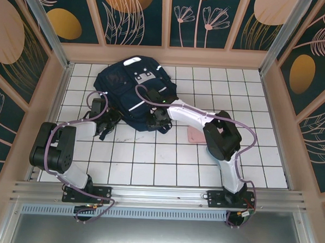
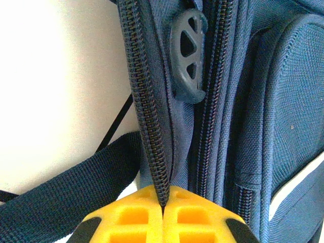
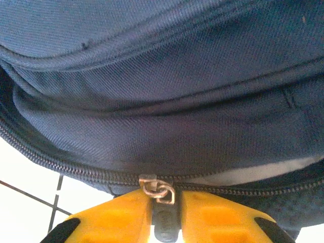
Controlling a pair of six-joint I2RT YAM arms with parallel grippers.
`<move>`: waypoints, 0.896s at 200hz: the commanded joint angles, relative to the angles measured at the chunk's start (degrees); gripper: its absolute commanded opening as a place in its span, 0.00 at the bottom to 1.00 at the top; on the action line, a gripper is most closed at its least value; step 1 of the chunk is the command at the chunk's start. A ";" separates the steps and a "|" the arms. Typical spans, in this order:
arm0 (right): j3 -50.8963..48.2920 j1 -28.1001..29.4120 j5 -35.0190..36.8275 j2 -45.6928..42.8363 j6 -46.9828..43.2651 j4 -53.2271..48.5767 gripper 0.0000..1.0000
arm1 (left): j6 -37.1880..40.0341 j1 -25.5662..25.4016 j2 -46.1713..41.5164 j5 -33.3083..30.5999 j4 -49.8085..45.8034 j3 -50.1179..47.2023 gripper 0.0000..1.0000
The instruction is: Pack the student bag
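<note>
**Both pincers clamped on the student bag's near edge**

Seen from above, the student bag point(image 1: 133, 82) lies on the white tiled table point(image 1: 165, 165), with its bulk just beyond both pincers. The left pincer point(image 1: 109, 121) meets its near left corner and the right pincer point(image 1: 158, 119) its near right edge. A flat pink item point(image 1: 196, 135) lies to the right of the right pincer and nearer the arm bases.

At the left wrist, the left pincer point(image 2: 163, 205) has its yellow tips pressed together on the bag's zip track point(image 2: 147, 116), which runs straight away from them. The bag's body lies to the pincer's right, and a dark strap point(image 2: 66, 197) trails off to its left.

At the right wrist, the right pincer point(image 3: 165, 205) stands narrow, nipping the dark zip pull point(image 3: 164, 225). The metal slider point(image 3: 157, 186) sits right at its tips, with bag fabric directly ahead.
</note>
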 commanded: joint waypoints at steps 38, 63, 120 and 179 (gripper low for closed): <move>2.64 0.33 15.55 0.16 4.07 -7.55 0.00 | 1.89 0.37 -1.30 -3.84 -1.67 1.48 0.00; 3.11 0.33 21.28 -1.13 4.57 -10.70 0.00 | 2.42 0.99 -2.33 -6.15 -2.77 1.33 0.00; 1.68 -2.33 27.85 -0.72 2.46 -11.53 0.00 | 3.79 3.38 -2.75 -7.59 -3.89 1.09 0.00; 0.37 -7.44 16.42 -0.64 -6.53 -0.64 0.00 | 8.83 11.78 -3.06 -8.76 -6.86 3.64 0.00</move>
